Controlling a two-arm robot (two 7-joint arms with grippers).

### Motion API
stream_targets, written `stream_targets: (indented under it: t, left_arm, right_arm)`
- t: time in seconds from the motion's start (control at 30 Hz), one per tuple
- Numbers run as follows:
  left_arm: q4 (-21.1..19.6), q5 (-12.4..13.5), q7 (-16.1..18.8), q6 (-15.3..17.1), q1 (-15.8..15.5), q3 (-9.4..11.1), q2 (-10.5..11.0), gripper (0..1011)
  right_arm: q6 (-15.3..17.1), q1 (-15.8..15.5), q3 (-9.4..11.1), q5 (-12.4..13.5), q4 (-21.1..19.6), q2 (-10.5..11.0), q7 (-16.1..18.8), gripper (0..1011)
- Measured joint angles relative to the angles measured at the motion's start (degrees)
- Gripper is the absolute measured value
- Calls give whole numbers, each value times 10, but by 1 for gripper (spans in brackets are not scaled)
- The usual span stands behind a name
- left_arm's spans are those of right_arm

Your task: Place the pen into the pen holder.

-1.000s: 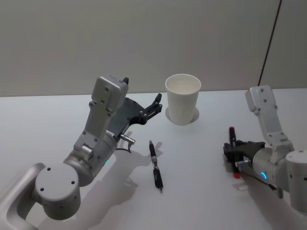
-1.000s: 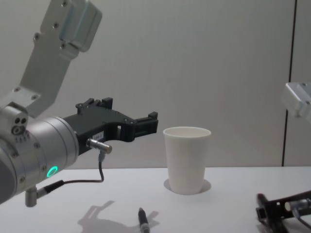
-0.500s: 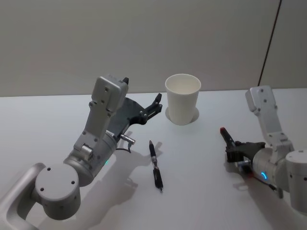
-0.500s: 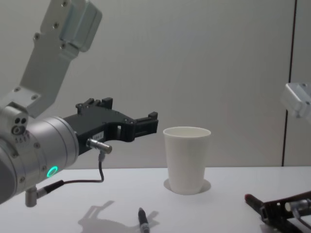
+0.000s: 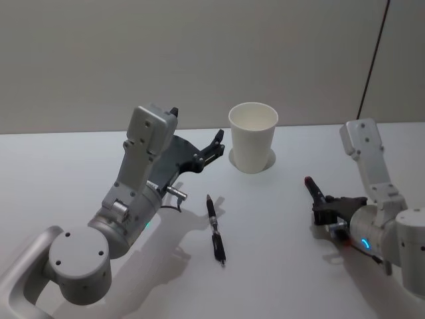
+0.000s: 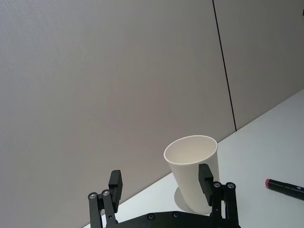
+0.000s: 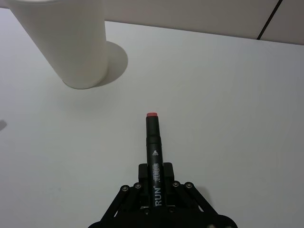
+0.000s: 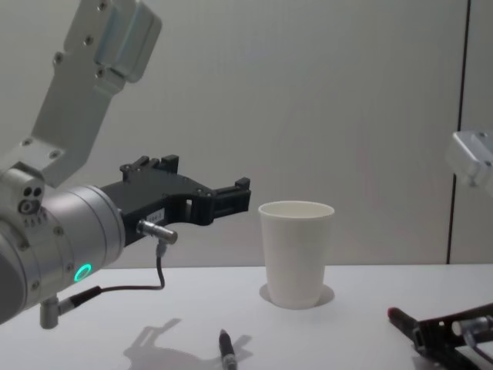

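White table (image 5: 279, 266) — right gripper (image 7: 156, 179) clamped on red-tipped pen (image 7: 153, 137); left gripper (image 6: 160, 176) raised — fingers apart.

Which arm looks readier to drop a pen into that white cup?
Right. The right arm has its jaws shut on the red-tipped pen, tip raised toward the white cup. The left arm holds its jaws open and empty beside the cup; the black pen lies on the table.

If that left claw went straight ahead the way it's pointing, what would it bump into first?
Most likely the pen holder, up near its rim. The left gripper points at it, open, though depth is hard to judge.
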Motion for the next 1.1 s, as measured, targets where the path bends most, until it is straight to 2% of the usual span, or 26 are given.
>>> stream_targets:
  t: [0.2, 0.53, 0.9, 1.1]
  left_arm:
    - [0, 0, 0, 0, 0, 0, 0, 1001]
    - [0, 0, 0, 0, 0, 0, 0, 1001]
    - [0, 0, 0, 0, 0, 0, 0, 1001]
    - [0, 0, 0, 0, 0, 0, 0, 1001]
  right_arm:
    - [-16, -4, 1, -5, -5, 2, 1, 169]
    - [-65, -12, 3, -20, -23, 6, 0, 169]
    - [-135, -15, 5, -34, -40, 6, -4, 169]
    - [-185, -5, 6, -42, -42, -1, -2, 169]
